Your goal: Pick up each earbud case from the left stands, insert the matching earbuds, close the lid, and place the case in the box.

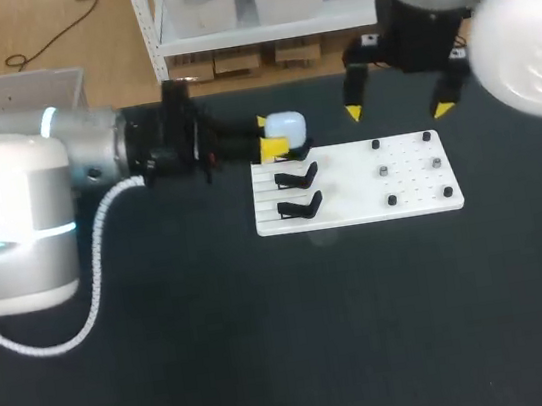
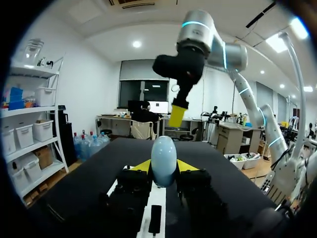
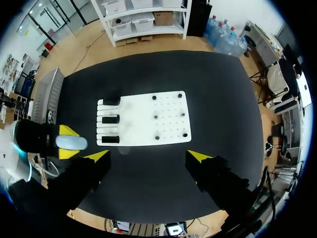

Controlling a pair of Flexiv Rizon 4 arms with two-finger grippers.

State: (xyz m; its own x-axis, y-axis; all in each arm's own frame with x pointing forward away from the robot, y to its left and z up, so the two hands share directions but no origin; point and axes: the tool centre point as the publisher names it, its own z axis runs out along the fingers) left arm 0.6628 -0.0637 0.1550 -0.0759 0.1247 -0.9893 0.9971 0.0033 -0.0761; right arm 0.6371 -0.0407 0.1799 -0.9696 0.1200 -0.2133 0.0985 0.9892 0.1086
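A pale blue earbud case (image 1: pixel 285 124) is held off the table at the back left corner of the white board (image 1: pixel 358 213), with my left gripper (image 1: pixel 275 140) shut on it. In the left wrist view the case (image 2: pixel 163 159) stands upright, lid closed, between the yellow tips of the left gripper (image 2: pixel 163 166). Two black stands (image 1: pixel 295 175) on the board's left part carry nothing. My right gripper (image 1: pixel 398 109) hangs open and holds nothing above the board's far edge. From the right wrist view, the board (image 3: pixel 143 119) lies below the right gripper (image 3: pixel 147 156).
Several small dark pegs or earbuds (image 1: pixel 385 171) stand on the right half of the board. Black tabletop (image 1: pixel 271 344) spreads wide in front of the board and to its right. A grey box (image 1: pixel 8 93) sits off the table's far left corner.
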